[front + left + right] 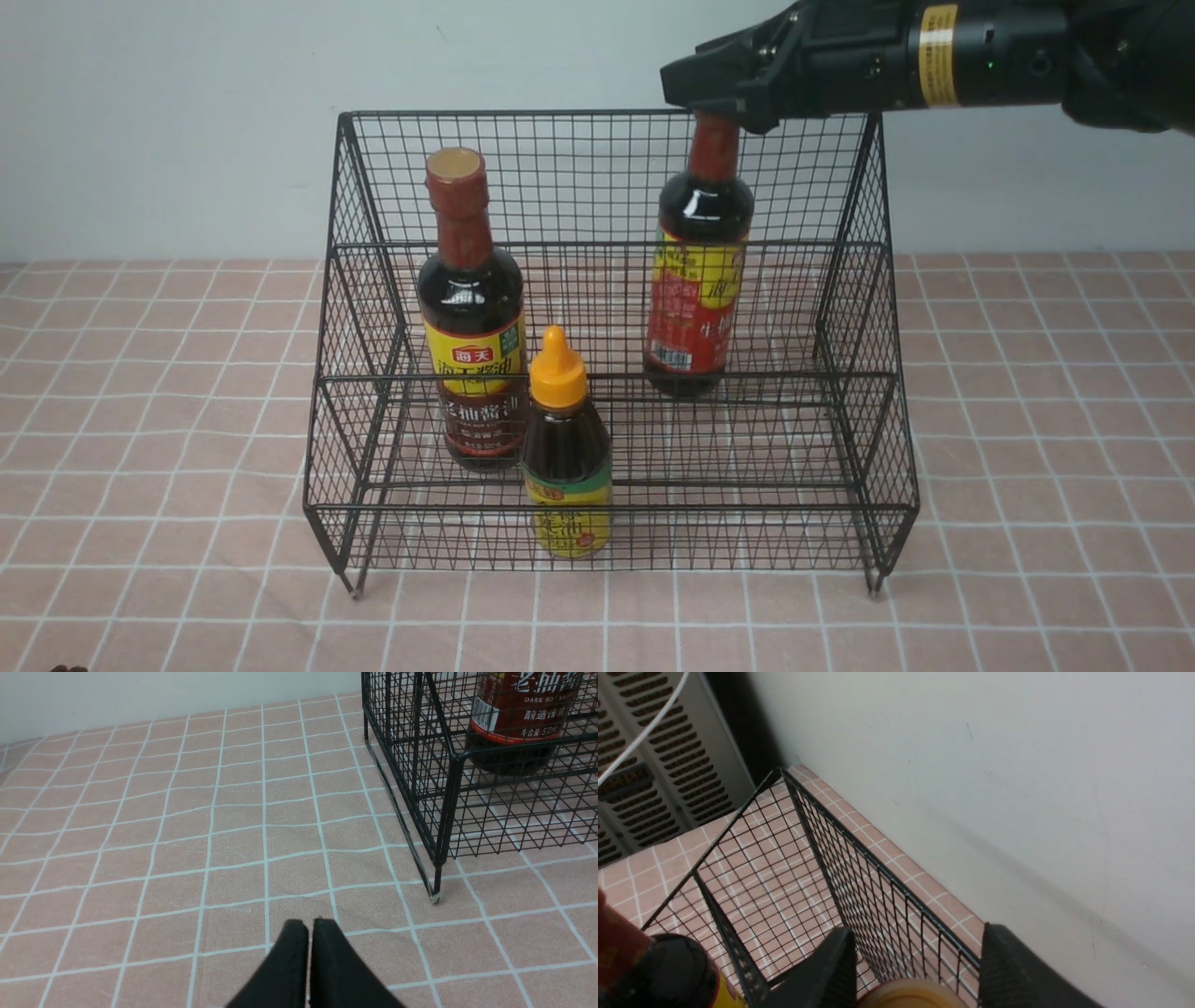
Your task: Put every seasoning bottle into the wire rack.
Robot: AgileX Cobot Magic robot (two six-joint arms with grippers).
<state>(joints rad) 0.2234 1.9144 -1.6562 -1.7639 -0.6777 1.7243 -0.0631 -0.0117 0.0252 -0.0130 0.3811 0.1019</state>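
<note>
The black wire rack (pixel 607 114) holds all three seasoning bottles. A tall bottle with a yellow-and-brown label (pixel 471 317) and a short one with an orange nozzle cap (pixel 565 457) stand on the middle and lower tiers at the left. A tall bottle with a yellow-and-red label (pixel 698 280) stands upright on the upper tier. My right gripper (pixel 714 89) hovers over its neck. In the right wrist view the right gripper (pixel 917 935) is open, its fingers either side of the tan cap (pixel 910 996) with a gap showing. My left gripper (pixel 308 924) is shut and empty, low over the cloth.
A pink checked cloth (pixel 149 420) covers the table up to a pale wall. The rack's corner leg (pixel 435 891) stands near my left gripper, with a tall bottle's base (pixel 514 723) behind the mesh. A grey vented cabinet (pixel 649 765) stands beyond the table's far corner.
</note>
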